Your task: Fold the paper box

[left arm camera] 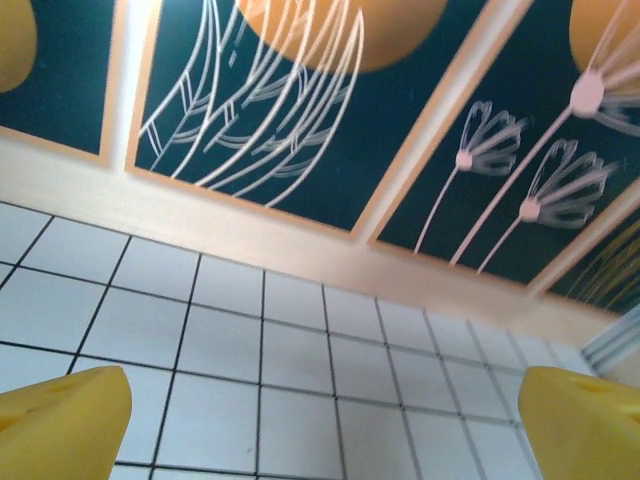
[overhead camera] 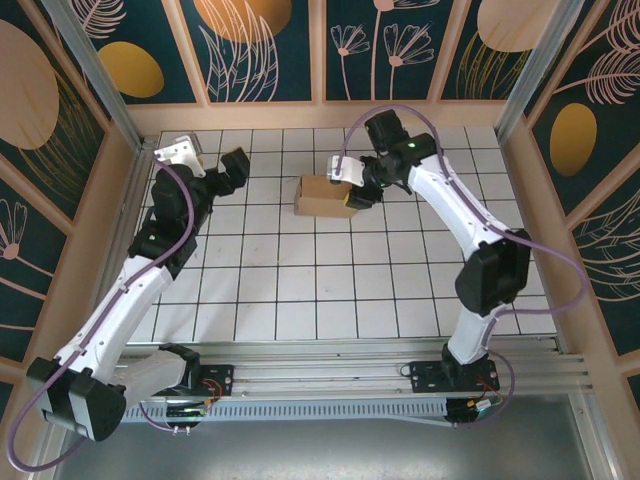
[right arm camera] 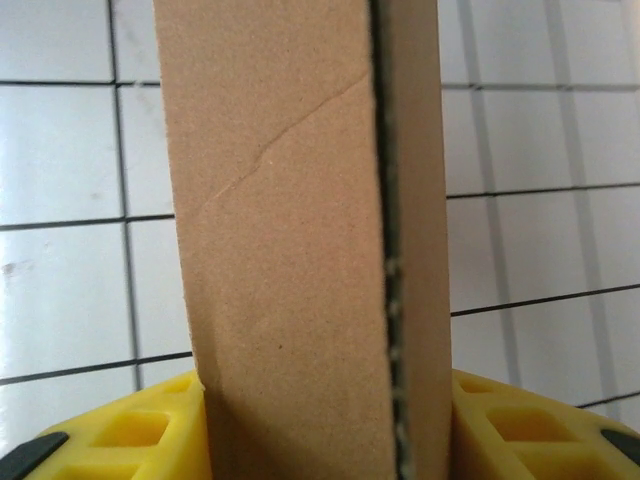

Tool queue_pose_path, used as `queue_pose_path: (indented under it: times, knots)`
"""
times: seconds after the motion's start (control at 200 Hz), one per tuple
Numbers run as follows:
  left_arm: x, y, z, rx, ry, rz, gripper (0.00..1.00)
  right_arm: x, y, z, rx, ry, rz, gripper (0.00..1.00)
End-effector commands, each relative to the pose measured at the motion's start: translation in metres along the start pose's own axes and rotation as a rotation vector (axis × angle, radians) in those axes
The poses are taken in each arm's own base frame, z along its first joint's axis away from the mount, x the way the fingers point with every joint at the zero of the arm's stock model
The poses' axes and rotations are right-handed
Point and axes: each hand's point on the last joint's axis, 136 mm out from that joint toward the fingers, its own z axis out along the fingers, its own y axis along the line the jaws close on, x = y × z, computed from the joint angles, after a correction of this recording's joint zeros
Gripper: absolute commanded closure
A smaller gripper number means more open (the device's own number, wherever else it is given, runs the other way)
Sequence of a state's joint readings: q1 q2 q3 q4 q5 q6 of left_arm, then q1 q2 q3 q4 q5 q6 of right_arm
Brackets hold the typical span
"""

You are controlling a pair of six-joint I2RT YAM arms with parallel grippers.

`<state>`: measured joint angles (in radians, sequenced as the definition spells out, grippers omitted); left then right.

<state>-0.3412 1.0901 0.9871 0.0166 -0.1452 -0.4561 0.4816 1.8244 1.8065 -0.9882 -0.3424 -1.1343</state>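
paper box [overhead camera: 322, 197] over a white gridded tabletop [overhead camera: 300, 290], floral wall panels [overhead camera: 260, 50] around.

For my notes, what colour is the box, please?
The box is plain brown, clearest in the right wrist view.

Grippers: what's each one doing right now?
Left gripper: open, holding nothing.
Right gripper: closed on the box.

Prob. lab rig, tiled table [overhead camera: 300, 290], printed walls [overhead camera: 262, 55]
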Motion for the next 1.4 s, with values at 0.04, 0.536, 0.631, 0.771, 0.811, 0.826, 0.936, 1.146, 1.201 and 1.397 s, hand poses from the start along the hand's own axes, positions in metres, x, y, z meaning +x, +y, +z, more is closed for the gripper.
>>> queue_pose_path:
  times: [0.04,0.536,0.631,0.771,0.811,0.826,0.936,1.146,1.201,1.397]
  knots:
    - [0.021,-0.001,-0.001,0.045,0.045,0.074,0.01,0.015,0.030,0.022,-0.178,0.090,0.080,0.61]
    - [0.065,0.009,0.004,0.062,0.132,0.013,0.01,0.006,0.010,0.044,-0.120,0.040,0.062,0.29]
    - [0.080,-0.009,0.007,0.177,0.201,0.095,0.01,-0.003,0.006,0.035,-0.094,0.004,0.048,0.27]
    - [0.100,-0.023,0.011,0.274,0.304,0.185,0.01,-0.014,0.004,0.023,-0.082,-0.052,0.039,0.26]
    - [0.103,-0.027,0.011,0.299,0.323,0.204,0.01,-0.018,0.004,0.019,-0.081,-0.068,0.043,0.26]
    - [0.104,-0.028,0.011,0.311,0.329,0.213,0.01,-0.019,0.003,0.017,-0.083,-0.075,0.046,0.26]
    - [0.108,-0.038,0.011,0.371,0.365,0.269,0.01,-0.038,-0.002,-0.007,-0.080,-0.172,0.070,0.26]
    - [0.109,-0.039,0.026,0.333,0.500,0.311,0.02,-0.027,-0.057,-0.074,-0.025,-0.491,0.565,0.21]
    - [0.110,-0.044,0.030,0.344,0.539,0.299,0.04,0.000,-0.070,-0.078,-0.011,-0.496,0.781,0.21]
    - [0.123,-0.057,0.036,0.414,0.663,0.273,0.10,0.051,-0.042,-0.060,-0.081,-0.429,1.051,0.25]
